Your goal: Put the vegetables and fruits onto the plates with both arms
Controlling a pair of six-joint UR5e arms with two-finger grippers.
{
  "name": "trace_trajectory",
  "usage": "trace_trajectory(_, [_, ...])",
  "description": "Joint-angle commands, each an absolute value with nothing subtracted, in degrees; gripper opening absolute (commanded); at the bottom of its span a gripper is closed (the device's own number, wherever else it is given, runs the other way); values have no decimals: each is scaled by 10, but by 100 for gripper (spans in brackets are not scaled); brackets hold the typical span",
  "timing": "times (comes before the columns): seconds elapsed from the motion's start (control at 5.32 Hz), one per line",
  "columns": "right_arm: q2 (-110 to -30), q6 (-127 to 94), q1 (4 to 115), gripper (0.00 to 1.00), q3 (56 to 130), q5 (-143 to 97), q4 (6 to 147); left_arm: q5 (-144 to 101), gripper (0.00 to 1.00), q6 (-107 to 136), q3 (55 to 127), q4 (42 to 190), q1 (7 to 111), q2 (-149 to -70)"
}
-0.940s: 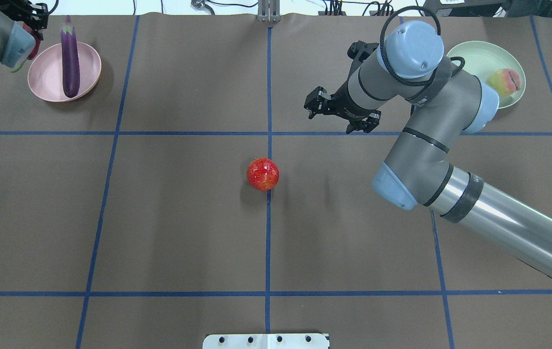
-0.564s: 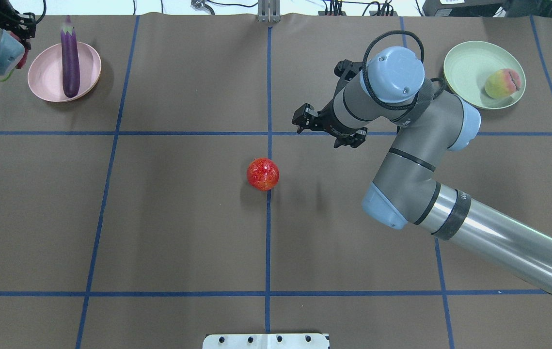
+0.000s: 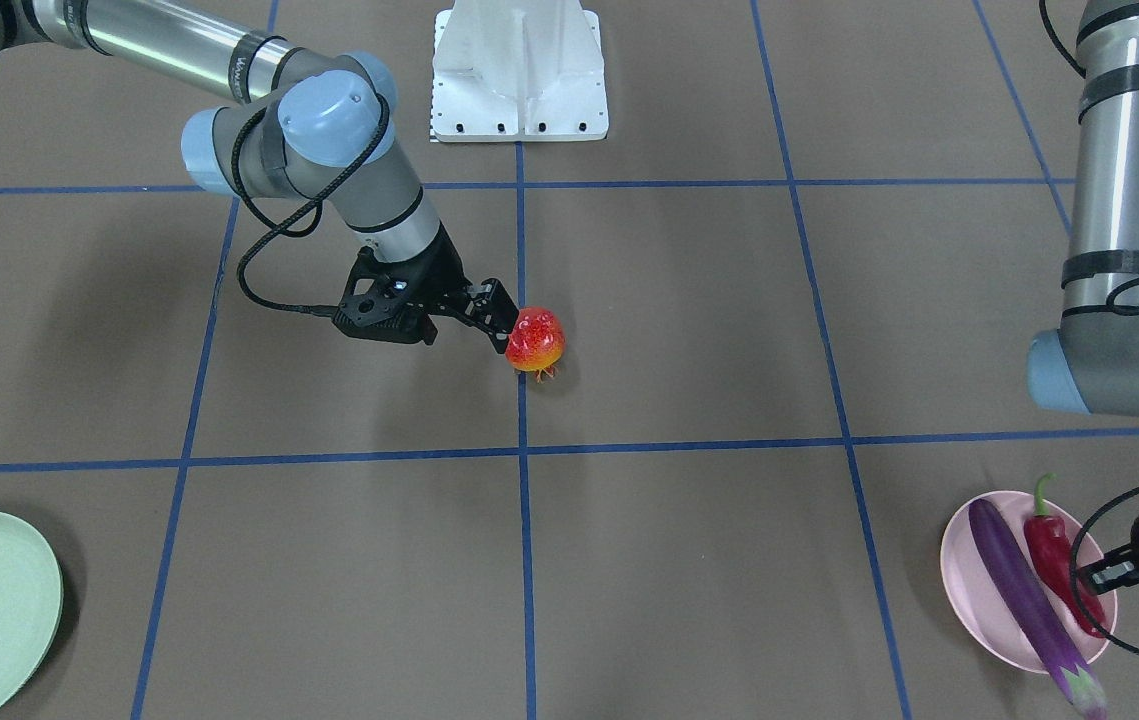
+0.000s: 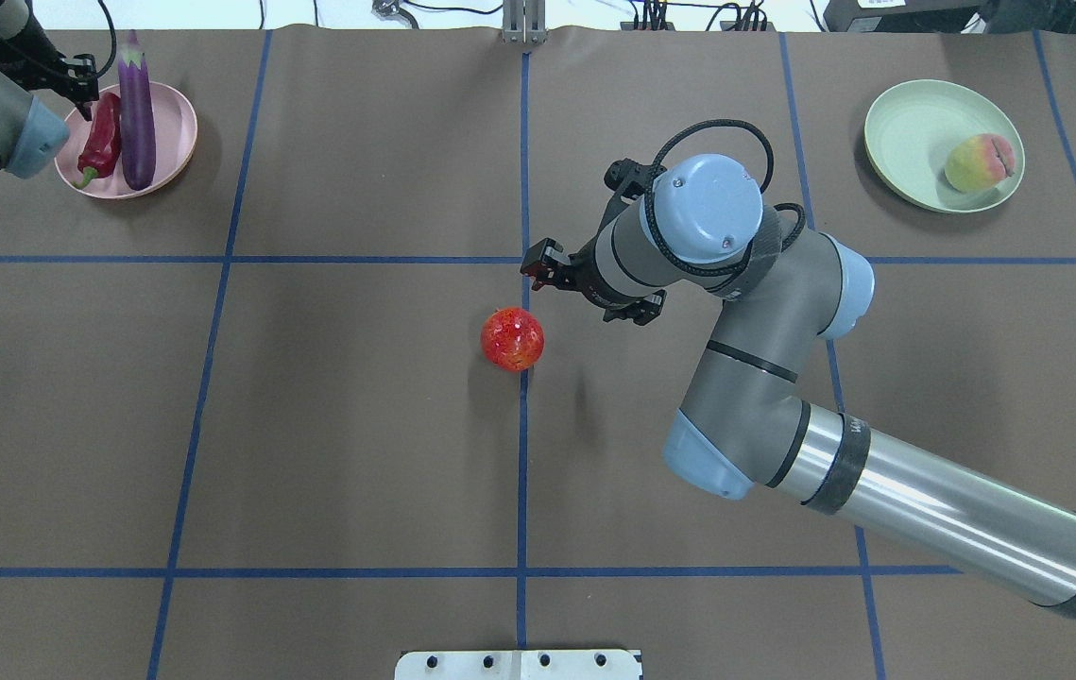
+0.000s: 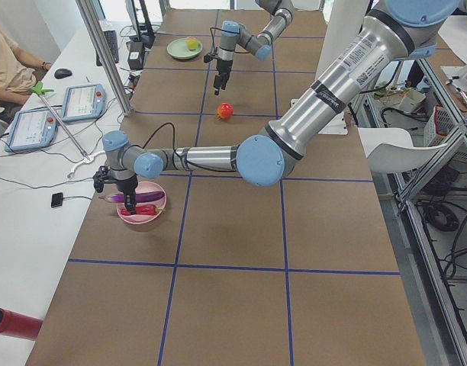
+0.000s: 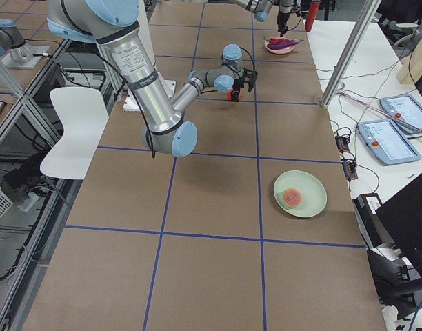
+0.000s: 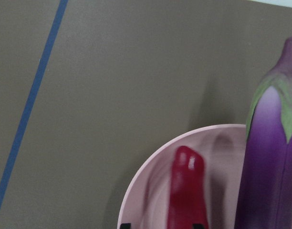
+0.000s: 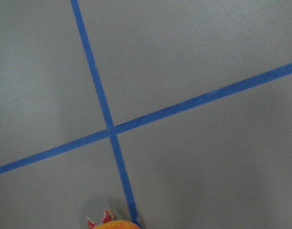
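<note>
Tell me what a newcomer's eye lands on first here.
The bright red-orange pomegranate sitting alone on the blue tape line at the table's middle, with the right tool hanging open close beside it. Next, the pink plate at the far left corner holding the purple eggplant and red chili, the left tool right over the chili; the peach sits on the green plate far right.

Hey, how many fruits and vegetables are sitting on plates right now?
3: the eggplant and chili pepper on the pink plate, the peach on the green plate. None looks hidden.
</note>
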State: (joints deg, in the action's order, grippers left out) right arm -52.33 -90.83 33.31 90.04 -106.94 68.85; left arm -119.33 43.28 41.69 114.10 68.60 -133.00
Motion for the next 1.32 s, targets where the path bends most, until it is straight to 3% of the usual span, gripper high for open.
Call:
trace_trajectory(0.0, [-487, -929, 320, 100, 866, -1044, 689, -1193, 100, 436, 405, 1160, 684, -1335])
trace_trajectory(0.38, [-482, -921, 308, 100, 861, -1050, 693, -1201, 100, 463, 450, 1139, 685, -1345])
trace_trajectory(0.75, [-477, -922, 295, 100, 849, -1050, 697, -1261, 100, 472, 566, 1022, 690, -1352])
trace_trajectory(1.13, [-447, -924, 295, 100, 823, -1086, 721, -1261, 100, 507, 593, 1011, 689, -1349])
